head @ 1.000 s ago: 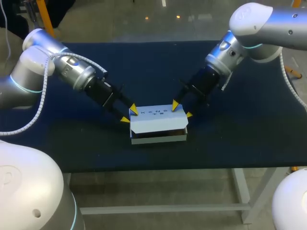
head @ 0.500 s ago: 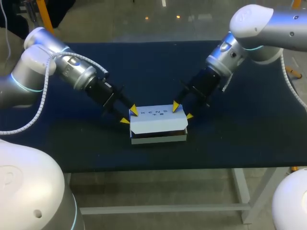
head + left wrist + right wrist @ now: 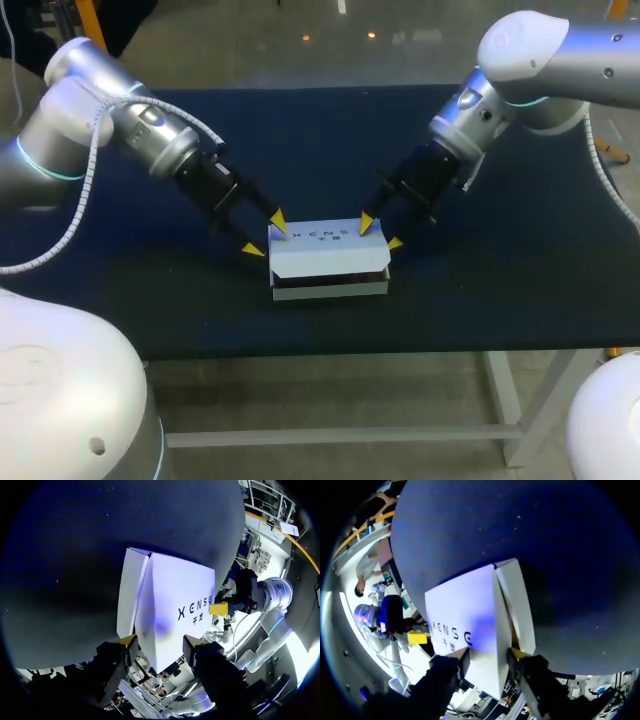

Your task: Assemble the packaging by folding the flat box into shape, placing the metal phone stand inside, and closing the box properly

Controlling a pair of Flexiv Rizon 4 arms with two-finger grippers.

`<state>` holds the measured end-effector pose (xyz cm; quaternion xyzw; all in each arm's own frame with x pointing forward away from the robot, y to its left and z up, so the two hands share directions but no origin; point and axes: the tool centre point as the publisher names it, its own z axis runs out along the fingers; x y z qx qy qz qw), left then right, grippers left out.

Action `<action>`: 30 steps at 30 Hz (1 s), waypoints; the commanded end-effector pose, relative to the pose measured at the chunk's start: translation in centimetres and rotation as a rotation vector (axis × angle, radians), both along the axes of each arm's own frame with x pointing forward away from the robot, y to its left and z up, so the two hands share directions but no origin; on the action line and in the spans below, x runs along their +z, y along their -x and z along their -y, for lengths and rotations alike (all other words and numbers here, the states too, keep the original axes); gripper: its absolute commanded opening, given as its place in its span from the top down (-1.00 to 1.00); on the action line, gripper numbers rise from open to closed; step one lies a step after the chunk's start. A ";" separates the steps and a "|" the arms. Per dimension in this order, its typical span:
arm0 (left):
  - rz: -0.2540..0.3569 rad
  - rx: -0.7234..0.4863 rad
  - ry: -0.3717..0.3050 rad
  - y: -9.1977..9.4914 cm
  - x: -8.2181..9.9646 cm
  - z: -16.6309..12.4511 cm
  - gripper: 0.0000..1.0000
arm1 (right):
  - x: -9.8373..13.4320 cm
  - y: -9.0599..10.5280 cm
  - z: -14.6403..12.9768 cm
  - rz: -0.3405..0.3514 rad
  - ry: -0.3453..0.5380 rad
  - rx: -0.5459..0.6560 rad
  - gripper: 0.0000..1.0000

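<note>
The white box [image 3: 325, 255] lies in the middle of the dark table with its printed lid folded down over it. My left gripper [image 3: 265, 234] is open at its left end, one tip over the lid's far left corner and the other just off the end wall. My right gripper [image 3: 379, 232] straddles the right end the same way, one tip on the lid and one beside the end wall. In the left wrist view the box [image 3: 170, 600] runs in between my gripper's [image 3: 160, 645] fingers. The right wrist view shows the box [image 3: 470, 615] reaching between that gripper's [image 3: 490, 655] fingers. No phone stand is in sight.
The dark blue table [image 3: 320, 140] carries only the box. Its front edge runs just below the box, and bare cloth stretches behind and to both sides of it.
My left gripper's fingers have spread wider and its arm has shifted slightly up and back. The right arm and the box have kept still.
</note>
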<state>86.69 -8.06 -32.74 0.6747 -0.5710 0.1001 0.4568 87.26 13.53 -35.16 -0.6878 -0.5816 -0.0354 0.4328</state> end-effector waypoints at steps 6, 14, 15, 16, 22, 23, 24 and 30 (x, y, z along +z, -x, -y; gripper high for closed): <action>0.119 0.009 -0.108 1.0 3.3 -1.0 -0.79 | -0.2 -0.2 0.0 -0.001 -0.001 0.000 -0.18; 0.262 -0.102 -0.167 0.8 5.6 -0.9 -1.00 | -0.2 -0.2 0.0 -0.001 -0.001 0.000 -0.19; 0.287 -0.132 -0.177 0.7 6.0 -0.9 -1.00 | -0.2 -0.2 0.0 -0.001 -0.001 0.000 -0.18; 0.314 -0.174 -0.182 0.7 6.3 -0.8 -1.00 | -0.2 -0.2 0.0 -0.001 -0.001 0.000 -0.18; 0.501 -0.326 -0.251 0.8 8.2 -0.4 -1.00 | -0.2 -0.2 0.0 -0.001 -0.001 0.000 -0.17; 0.523 -0.342 -0.260 0.7 8.6 -0.3 -1.00 | -0.2 -0.2 0.0 -0.001 -0.001 0.000 -0.18; 0.554 -0.386 -0.268 0.6 8.9 -0.2 -1.00 | -0.2 -0.2 0.0 -0.001 -0.001 0.000 -0.17; 0.691 -0.687 -0.300 0.9 10.1 0.4 -1.00 | -0.2 -0.2 0.0 -0.001 -0.001 0.000 -0.15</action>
